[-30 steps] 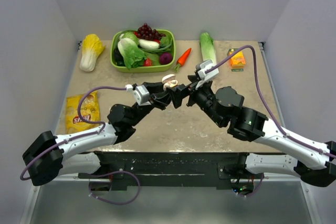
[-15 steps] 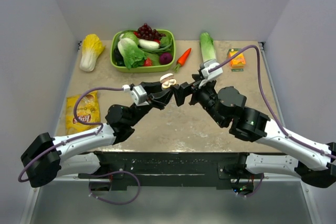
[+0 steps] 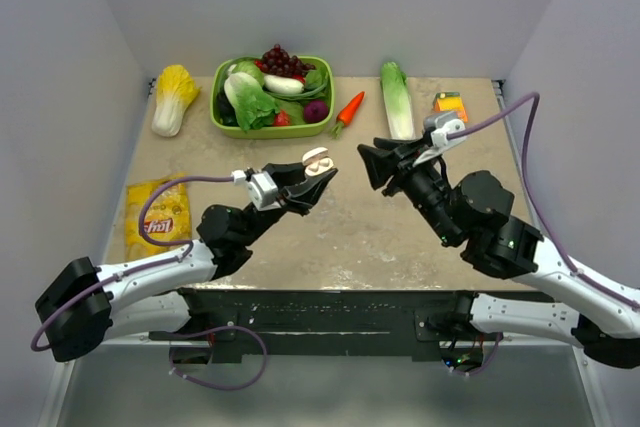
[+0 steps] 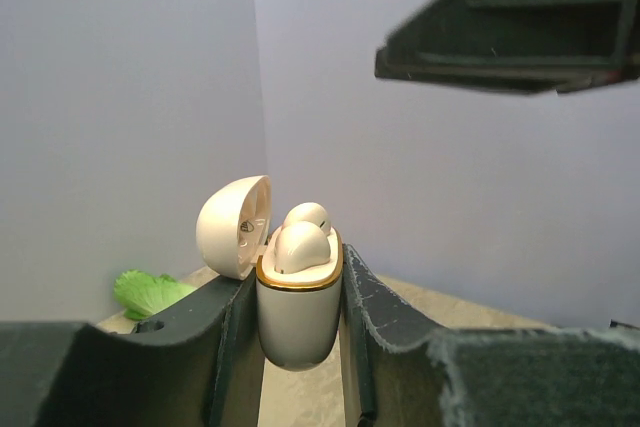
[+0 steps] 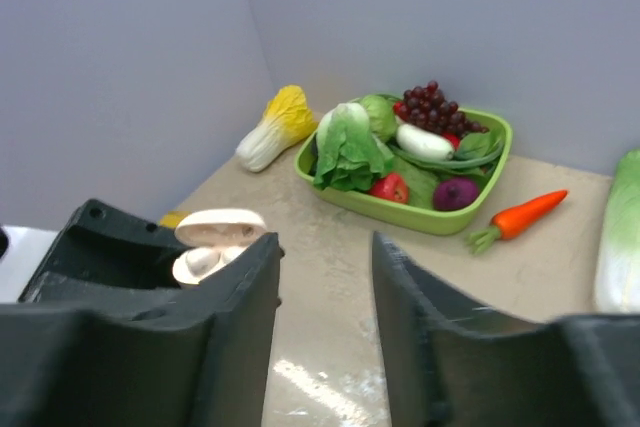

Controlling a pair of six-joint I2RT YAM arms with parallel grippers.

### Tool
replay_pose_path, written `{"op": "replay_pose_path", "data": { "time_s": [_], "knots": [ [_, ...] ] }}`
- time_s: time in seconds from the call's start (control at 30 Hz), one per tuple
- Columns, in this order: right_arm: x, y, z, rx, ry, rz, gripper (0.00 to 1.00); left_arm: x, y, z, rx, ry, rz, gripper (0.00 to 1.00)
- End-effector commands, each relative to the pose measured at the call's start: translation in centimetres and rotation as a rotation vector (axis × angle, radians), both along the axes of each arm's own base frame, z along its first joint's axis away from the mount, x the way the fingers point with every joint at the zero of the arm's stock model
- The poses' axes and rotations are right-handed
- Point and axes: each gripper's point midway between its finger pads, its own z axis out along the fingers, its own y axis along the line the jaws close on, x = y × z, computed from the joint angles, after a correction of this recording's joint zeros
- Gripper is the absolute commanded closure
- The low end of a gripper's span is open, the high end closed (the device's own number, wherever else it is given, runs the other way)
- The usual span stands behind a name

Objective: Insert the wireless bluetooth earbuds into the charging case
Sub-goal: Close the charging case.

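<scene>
The white charging case (image 4: 298,312) is held upright above the table, my left gripper (image 4: 300,292) shut on its body. Its hinged lid (image 4: 234,226) stands open to the left. Two pale earbuds (image 4: 299,244) sit in the wells, rounded tops above the gold rim. From above, the case (image 3: 318,161) is at the table's middle. My right gripper (image 3: 374,165) hovers a short way to its right, apart from it and open, with only bare table between its fingers. In the right wrist view the right gripper (image 5: 325,257) has the open case (image 5: 214,244) past its left finger.
A green basket (image 3: 322,128) of vegetables stands at the back, with a yellow cabbage (image 3: 174,97) to its left. A carrot (image 3: 349,109), a long green vegetable (image 3: 397,97) and an orange box (image 3: 451,107) lie at the back right. A yellow chip bag (image 3: 158,213) lies front left.
My right gripper has drawn back to the right, away from the case, and its jaws have narrowed. The left gripper keeps its hold on the case, shifted a little.
</scene>
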Motion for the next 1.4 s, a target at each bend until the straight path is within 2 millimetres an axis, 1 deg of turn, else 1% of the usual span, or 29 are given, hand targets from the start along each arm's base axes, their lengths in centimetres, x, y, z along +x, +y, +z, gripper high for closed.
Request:
{"op": "replay_pose_path", "data": {
  "time_s": [0.0, 0.03, 0.07, 0.1, 0.17, 0.2, 0.23, 0.27, 0.3, 0.4, 0.47, 0.53, 0.7, 0.93, 0.97, 1.07, 1.17, 1.2, 1.23, 1.27, 1.3, 1.33, 1.37],
  "knots": [
    [1.1, 0.9, 0.8, -0.041, 0.029, -0.033, 0.74, -2.0, 0.9, 1.0, 0.003, -0.135, -0.019, 1.0],
    [1.1, 1.2, 0.7, -0.05, 0.034, -0.028, 0.9, -2.2, 1.0, 0.9, 0.007, -0.145, -0.023, 1.0],
    [1.1, 1.5, 0.4, -0.07, 0.042, -0.016, 0.97, -2.5, 1.2, 0.7, 0.018, -0.16, -0.023, 1.0],
    [1.1, 2.0, 0.4, -0.077, 0.049, -0.007, 1.0, -2.9, 1.0, 0.6, 0.03, -0.177, -0.042, 1.0],
    [1.1, 2.5, -0.2, -0.107, 0.067, 0.006, 1.0, -3.2, 0.4, -0.2, 0.085, -0.19, -0.068, 1.0],
    [1.0, 3.3, -0.3, -0.125, 0.071, 0.037, 1.0, -3.6, -0.1, -0.7, 0.114, -0.196, -0.098, 1.0],
    [1.0, 3.7, -0.7, -0.144, 0.079, 0.048, 1.0, -3.6, -0.5, -1.6, 0.15, -0.178, -0.115, 1.0],
    [0.9, 4.2, -1.3, -0.169, 0.089, 0.07, 1.0, -3.8, -0.7, -2.0, 0.164, -0.178, -0.13, 1.0],
    [0.9, 5.0, -1.7, -0.191, 0.098, 0.094, 1.0, -4.2, -0.9, -2.3, 0.175, -0.183, -0.153, 1.0],
    [0.6, 6.3, -3.0, -0.223, 0.127, 0.14, 1.0, -4.4, -1.2, -3.2, 0.199, -0.172, -0.171, 1.0],
    [0.4, 6.7, -3.6, -0.233, 0.135, 0.163, 1.0, -4.2, -1.2, -3.5, 0.208, -0.163, -0.168, 1.0],
    [0.2, 7.2, -4.0, -0.244, 0.147, 0.185, 1.0, -4.2, -1.2, -3.5, 0.208, -0.163, -0.168, 1.0],
    [-0.4, 7.6, -5.0, -0.266, 0.172, 0.224, 1.0, -3.9, -1.0, -3.3, 0.201, -0.155, -0.15, 1.0],
    [-1.2, 7.6, -6.7, -0.274, 0.212, 0.258, 1.0, -3.3, -0.5, -2.7, 0.175, -0.141, -0.107, 1.0],
    [-1.3, 7.6, -7.2, -0.279, 0.22, 0.262, 1.0, -3.2, -0.4, -2.6, 0.168, -0.139, -0.1, 1.0],
    [-1.6, 7.5, -7.6, -0.282, 0.23, 0.274, 1.0, -3.1, -0.3, -2.2, 0.156, -0.142, -0.09, 1.0],
    [-1.6, 7.2, -7.9, -0.284, 0.238, 0.269, 1.0, -2.8, -0.1, -2.0, 0.149, -0.136, -0.076, 1.0],
    [-1.4, 6.8, -7.7, -0.276, 0.236, 0.246, 1.0, -2.8, -0.1, -1.8, 0.145, -0.137, -0.075, 1.0],
    [-1.1, 6.2, -7.4, -0.261, 0.236, 0.212, 1.0, -2.8, -0.2, -2.0, 0.143, -0.125, -0.078, 1.0],
    [-0.7, 5.4, -7.3, -0.24, 0.241, 0.162, 1.0, -2.4, 0.0, -2.1, 0.133, -0.101, -0.06, 1.0],
    [0.5, 3.6, -6.8, -0.196, 0.234, 0.045, 1.0, -1.9, 0.1, -2.4, 0.127, -0.067, -0.046, 1.0],
    [0.7, 1.6, -4.2, -0.084, 0.181, -0.021, 0.93, -1.4, 0.0, -3.2, 0.103, 0.017, -0.052, 1.0],
    [1.1, 0.5, -5.3, -0.069, 0.176, -0.078, 0.81, -0.2, 0.3, -4.0, 0.076, 0.103, -0.01, 1.0]
  ]
}}
